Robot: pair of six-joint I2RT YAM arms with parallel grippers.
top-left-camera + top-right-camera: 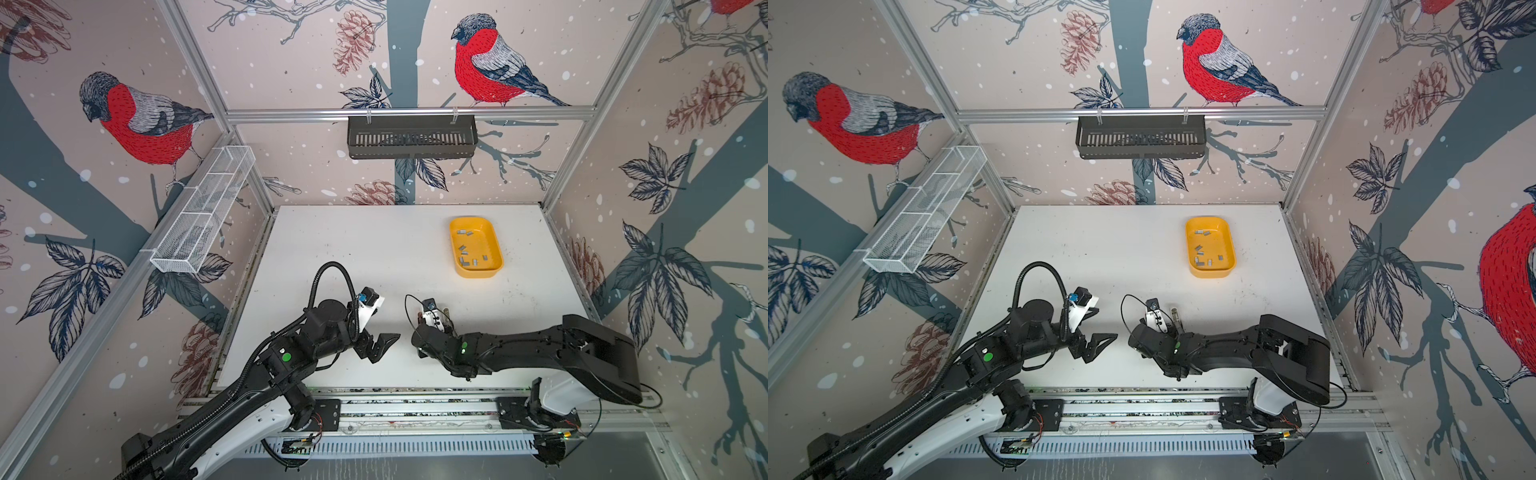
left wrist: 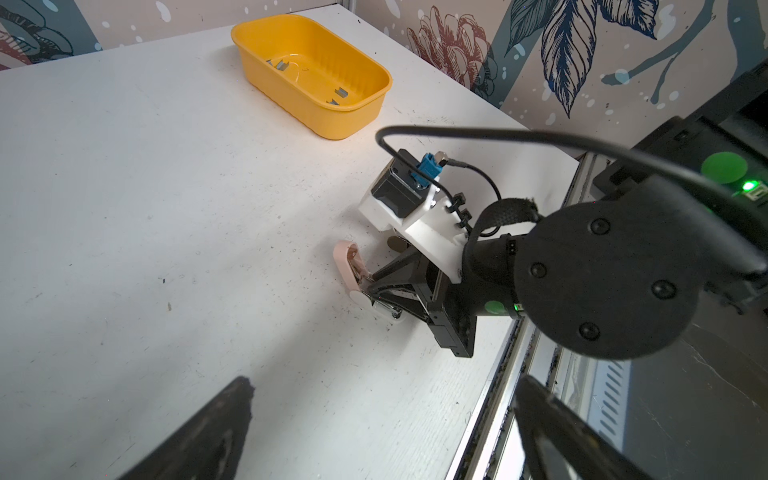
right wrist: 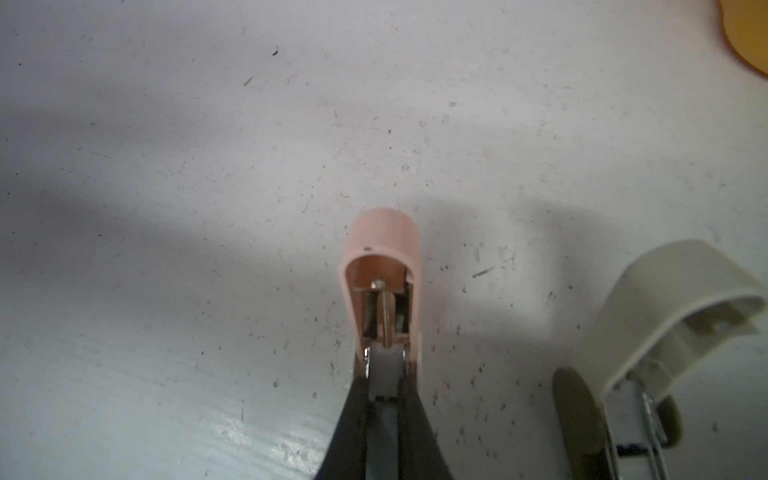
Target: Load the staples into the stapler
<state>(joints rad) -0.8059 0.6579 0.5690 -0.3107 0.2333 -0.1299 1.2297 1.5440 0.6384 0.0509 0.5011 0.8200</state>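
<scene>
gripping the small pink plastic stapler [image 3: 380, 257], lid flipped open, the right gripper [image 3: 384, 376] is squeezed tight on it. the left gripper [image 1: 384, 347] hangs wide and empty. the tiny grey metal staples [image 1: 464, 249] sit scattered, some close together, in the yellow plastic tray [image 1: 478, 272]; picking up one strip looks next.

Smooth matt plastic is seen on the pink stapler [image 3: 384, 237], with bright bare metal inside. The cream stapler [image 3: 665, 274] is shelled in satin plastic. The table [image 3: 166, 166] is shown matt, scuffed and speckled. The tray [image 2: 299, 106] is moulded in glossy plastic, and dull metal staples [image 2: 340, 92] are seen in it.
</scene>
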